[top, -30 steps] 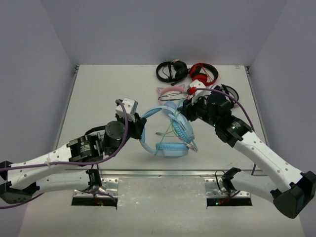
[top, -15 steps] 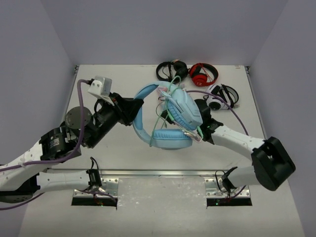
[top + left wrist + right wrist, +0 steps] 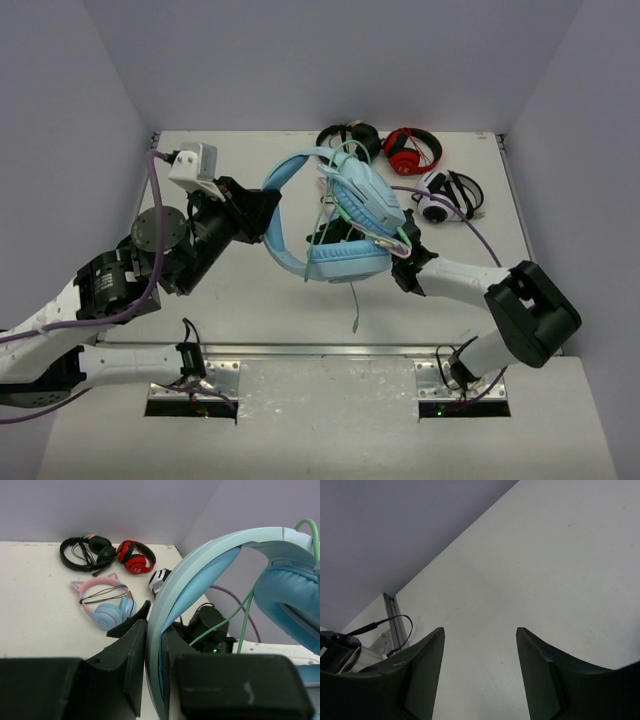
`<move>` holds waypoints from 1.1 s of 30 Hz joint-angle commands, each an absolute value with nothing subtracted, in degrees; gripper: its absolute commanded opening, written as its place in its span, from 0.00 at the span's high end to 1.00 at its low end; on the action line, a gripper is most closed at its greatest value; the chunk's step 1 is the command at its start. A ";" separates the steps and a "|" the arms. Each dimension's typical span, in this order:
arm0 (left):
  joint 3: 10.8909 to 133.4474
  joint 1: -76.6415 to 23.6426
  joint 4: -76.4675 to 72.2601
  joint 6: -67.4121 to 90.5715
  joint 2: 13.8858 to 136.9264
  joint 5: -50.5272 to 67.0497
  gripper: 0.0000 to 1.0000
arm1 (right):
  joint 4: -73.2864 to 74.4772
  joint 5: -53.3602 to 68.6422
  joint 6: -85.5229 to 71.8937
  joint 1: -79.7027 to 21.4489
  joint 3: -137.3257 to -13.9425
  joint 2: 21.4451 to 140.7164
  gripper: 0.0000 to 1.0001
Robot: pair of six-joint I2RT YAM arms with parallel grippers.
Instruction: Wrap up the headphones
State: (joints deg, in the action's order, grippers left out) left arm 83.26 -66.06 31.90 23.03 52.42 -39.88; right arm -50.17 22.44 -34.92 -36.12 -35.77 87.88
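Observation:
The light blue headphones hang in the air above the table's middle. My left gripper is shut on their wide headband, which runs between its fingers in the left wrist view. The padded cups hang to the right of it. The thin pale green cable loops over the cups, and one end dangles toward the front; it also shows in the left wrist view. My right gripper is open and empty, low under the cups, with only bare table between its fingers.
Black headphones and red headphones lie at the back edge. White-and-black headphones lie at the right. Pink-and-blue cat-ear headphones lie behind the lifted pair. A metal rail marks the front edge.
My left arm has raised the held headphones higher. My right gripper has drawn in low under the cups. A cable end now hangs down in front.

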 commanded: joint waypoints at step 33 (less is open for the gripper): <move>82.70 -66.62 30.14 29.79 48.43 -38.31 1.00 | -14.94 8.86 -21.98 -36.12 -29.80 40.79 0.01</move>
State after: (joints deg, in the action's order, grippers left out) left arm 80.58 -66.06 34.89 25.82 49.93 -35.24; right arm -7.81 -2.85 -26.74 -36.12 -31.07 44.86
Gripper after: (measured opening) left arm 0.129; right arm 0.992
